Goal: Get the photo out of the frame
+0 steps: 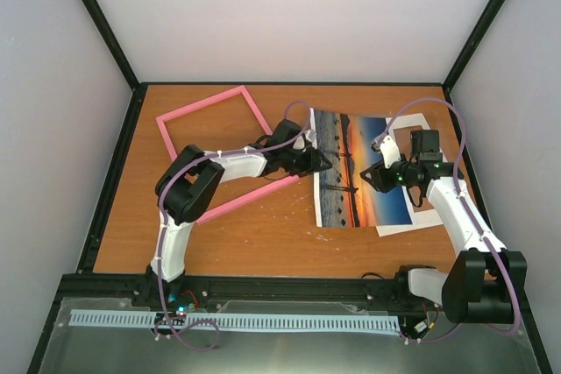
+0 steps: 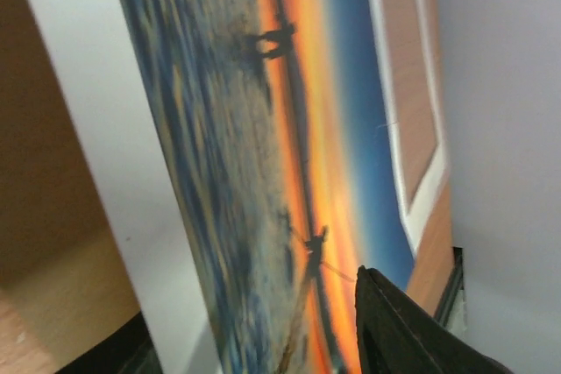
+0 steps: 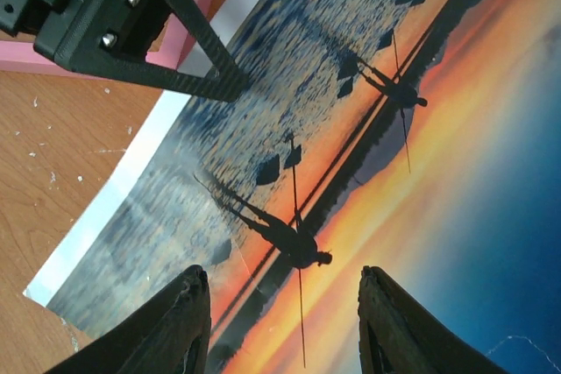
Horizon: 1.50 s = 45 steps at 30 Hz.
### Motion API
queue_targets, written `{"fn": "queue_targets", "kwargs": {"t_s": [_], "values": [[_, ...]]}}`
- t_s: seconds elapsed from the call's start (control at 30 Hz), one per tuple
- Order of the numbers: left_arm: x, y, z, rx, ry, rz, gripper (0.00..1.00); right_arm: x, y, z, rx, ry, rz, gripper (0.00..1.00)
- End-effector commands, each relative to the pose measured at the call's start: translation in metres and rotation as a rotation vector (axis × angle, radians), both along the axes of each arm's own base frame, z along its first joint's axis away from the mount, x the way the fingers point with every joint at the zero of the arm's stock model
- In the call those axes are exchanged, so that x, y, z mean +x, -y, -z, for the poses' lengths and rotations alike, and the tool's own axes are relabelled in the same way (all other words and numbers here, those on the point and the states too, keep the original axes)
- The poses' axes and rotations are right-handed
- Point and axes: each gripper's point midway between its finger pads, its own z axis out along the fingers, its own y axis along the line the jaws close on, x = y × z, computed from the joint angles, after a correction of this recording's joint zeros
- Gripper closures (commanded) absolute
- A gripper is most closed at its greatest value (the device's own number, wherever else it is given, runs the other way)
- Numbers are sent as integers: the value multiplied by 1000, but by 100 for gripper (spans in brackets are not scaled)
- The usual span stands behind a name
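Note:
The photo (image 1: 359, 172), an orange-and-blue sunset print, lies right of centre with its left edge raised off the table. The pink frame (image 1: 206, 107) lies to its left with bare wood showing through it, and my left arm crosses its near right side. My left gripper (image 1: 324, 162) is at the photo's left edge. In the left wrist view its fingers (image 2: 394, 330) show on either side of the photo's edge, and nothing is pinched. My right gripper (image 3: 285, 330) hangs open just above the photo (image 3: 368, 129). The frame's corner (image 3: 197, 6) shows there too.
A white mat with a cut-out window lies under the photo and sticks out at its near right corner. Black rails (image 1: 114, 172) edge the wooden table (image 1: 263, 234), with white walls behind and on both sides.

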Motion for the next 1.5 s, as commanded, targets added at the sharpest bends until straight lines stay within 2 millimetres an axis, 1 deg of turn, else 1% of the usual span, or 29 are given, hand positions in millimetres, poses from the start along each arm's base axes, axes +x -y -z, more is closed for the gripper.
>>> {"fn": "queue_targets", "kwargs": {"t_s": [0.0, 0.17, 0.37, 0.47, 0.53, 0.57, 0.67, 0.77, 0.83, 0.93, 1.03, 1.1, 1.13, 1.17, 1.2, 1.33, 1.4, 1.47], "values": [[-2, -16, 13, 118, -8, -36, 53, -1, -1, 5, -4, -6, -13, 53], [-3, -29, 12, 166, 17, -66, 51, 0, -2, 5, -4, -7, -15, 53], [-4, -33, 1, 172, 65, -53, 51, -1, -2, 4, -5, -4, -14, 53], [-7, -36, -13, 178, 127, -19, 51, -2, -2, 3, -5, 1, -13, 53], [-7, -45, -22, 220, 175, -25, 50, -2, -2, 2, -3, 3, -11, 53], [-9, -52, -24, 248, 194, -25, 50, -2, -2, 1, -2, 3, -11, 53], [-9, -73, -41, 321, 277, -36, 48, -1, -2, -4, -1, 16, -8, 53], [-7, -101, -61, 390, 346, -68, 46, 3, 2, -16, -13, 54, 11, 53], [-4, -126, -77, 430, 379, -105, 44, 8, 4, -30, -23, 91, 31, 53], [3, -165, -107, 468, 436, -180, 41, 14, 9, -56, -27, 152, 68, 49], [8, -202, -136, 528, 521, -270, 35, 22, 14, -83, -10, 200, 143, 41], [7, -219, -151, 569, 587, -315, 29, 24, 16, -98, 10, 235, 175, 35], [4, -226, -154, 586, 616, -329, 25, 25, 16, -103, 18, 253, 186, 33], [1, -236, -154, 610, 636, -356, 21, 25, 19, -107, 23, 274, 211, 32], [-1, -244, -155, 619, 648, -385, 18, 27, 22, -107, 26, 288, 238, 32], [-11, -271, -137, 646, 645, -453, 13, 31, 33, -90, 44, 309, 345, 33], [-16, -282, -132, 656, 677, -506, 10, 32, 41, -80, 70, 297, 429, 33], [-22, -288, -133, 640, 698, -533, 9, 32, 50, -74, 69, 309, 497, 32]]}}
